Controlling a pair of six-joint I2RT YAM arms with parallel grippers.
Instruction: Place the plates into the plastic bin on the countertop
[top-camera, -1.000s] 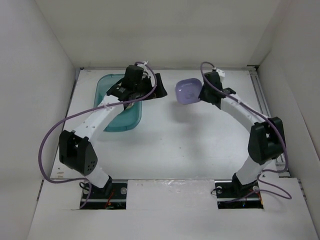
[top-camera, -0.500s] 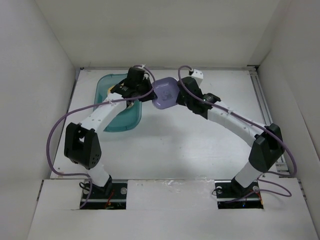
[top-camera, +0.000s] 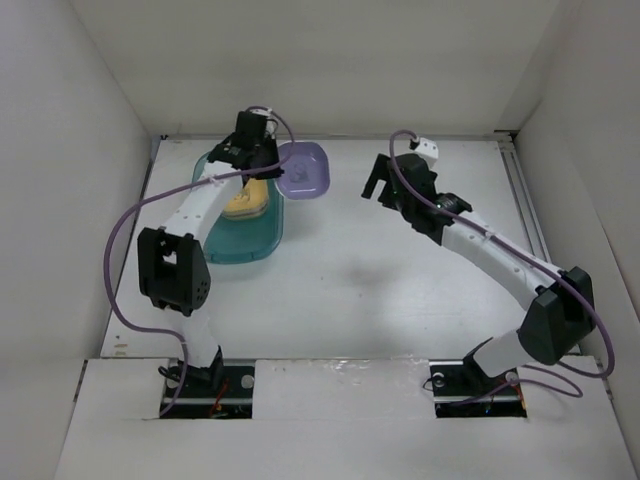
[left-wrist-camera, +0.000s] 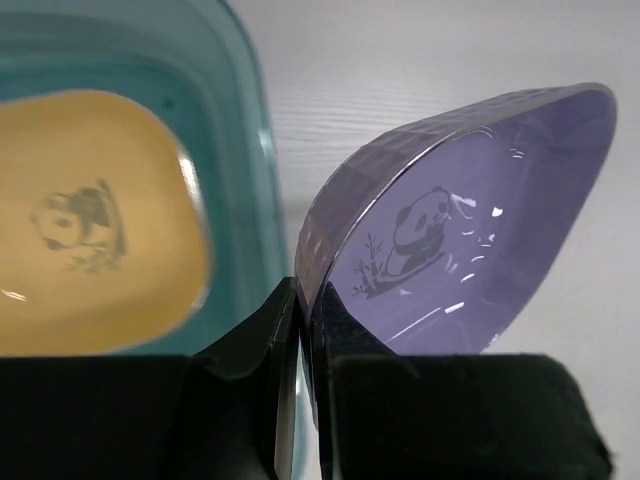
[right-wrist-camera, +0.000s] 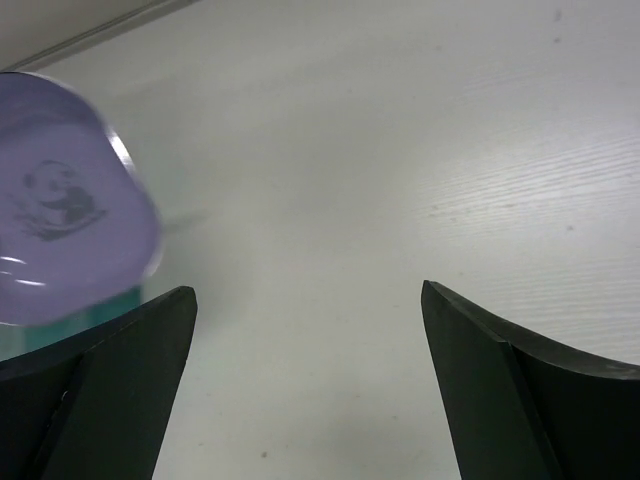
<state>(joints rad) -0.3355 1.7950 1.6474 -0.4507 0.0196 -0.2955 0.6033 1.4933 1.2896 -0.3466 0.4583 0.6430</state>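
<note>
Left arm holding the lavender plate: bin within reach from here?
Probably yes. The left hand grips the lavender plate by its rim right beside the bin, with nothing between them. A yellow plate lies inside, with bare floor left.

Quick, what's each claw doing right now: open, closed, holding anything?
Left claw: closed on the rim of the lavender plate.
Right claw: open, holding nothing.

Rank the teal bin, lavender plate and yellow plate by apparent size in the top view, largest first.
1. teal bin
2. lavender plate and yellow plate: they look alike; the lavender one, pinched in the left gripper, may sit nearer the camera.
</note>
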